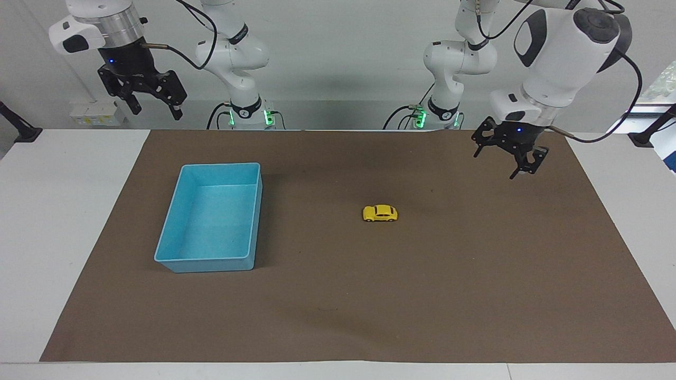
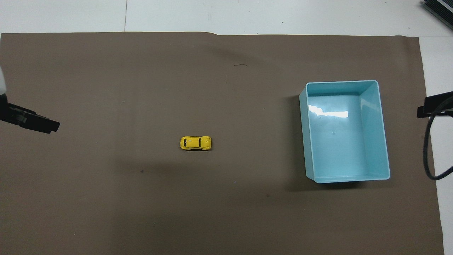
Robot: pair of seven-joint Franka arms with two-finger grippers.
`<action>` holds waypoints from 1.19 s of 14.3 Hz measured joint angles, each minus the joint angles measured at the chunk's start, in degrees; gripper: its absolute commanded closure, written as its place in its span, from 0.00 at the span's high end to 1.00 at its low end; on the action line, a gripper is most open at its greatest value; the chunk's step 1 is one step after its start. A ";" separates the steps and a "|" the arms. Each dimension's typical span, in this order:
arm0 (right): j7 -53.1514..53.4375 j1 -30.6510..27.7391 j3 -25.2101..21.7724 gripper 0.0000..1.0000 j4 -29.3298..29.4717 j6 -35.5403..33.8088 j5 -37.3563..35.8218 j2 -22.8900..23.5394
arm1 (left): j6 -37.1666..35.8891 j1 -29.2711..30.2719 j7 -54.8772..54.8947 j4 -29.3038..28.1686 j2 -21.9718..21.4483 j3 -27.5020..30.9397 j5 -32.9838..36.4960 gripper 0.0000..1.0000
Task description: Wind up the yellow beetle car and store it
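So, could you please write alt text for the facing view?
A yellow beetle car sits mid-mat on a brown mat, with an empty blue bin toward the right arm's end. The left tool hangs open over the mat; the right tool waits open, raised.
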 measured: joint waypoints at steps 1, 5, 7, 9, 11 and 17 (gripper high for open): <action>0.00 -0.01 -0.03 1.00 0.00 0.00 0.00 0.00 | 0.79 -1.26 1.78 -0.21 0.42 -0.04 -0.01 1.00; 0.00 -0.01 -0.04 1.00 0.00 0.00 0.00 0.00 | 6.04 -5.26 10.84 -2.72 3.45 -0.20 -1.11 1.00; 0.00 -0.01 -0.04 1.00 -0.01 0.00 0.00 0.00 | 10.47 -6.36 14.24 -5.47 4.83 -0.21 -2.62 1.00; 0.00 -0.01 -0.04 1.00 -0.01 0.00 0.00 0.00 | 14.87 -8.18 15.91 -8.03 6.62 -0.22 -3.40 1.00; 0.00 -0.01 -0.04 1.00 -0.01 0.00 0.00 0.00 | 19.27 -11.12 15.92 -9.46 9.40 -0.27 -3.46 1.00; 0.00 -0.01 -0.04 1.00 -0.02 0.00 0.00 0.00 | 30.14 -16.50 16.71 -17.50 11.67 -0.23 -2.50 1.00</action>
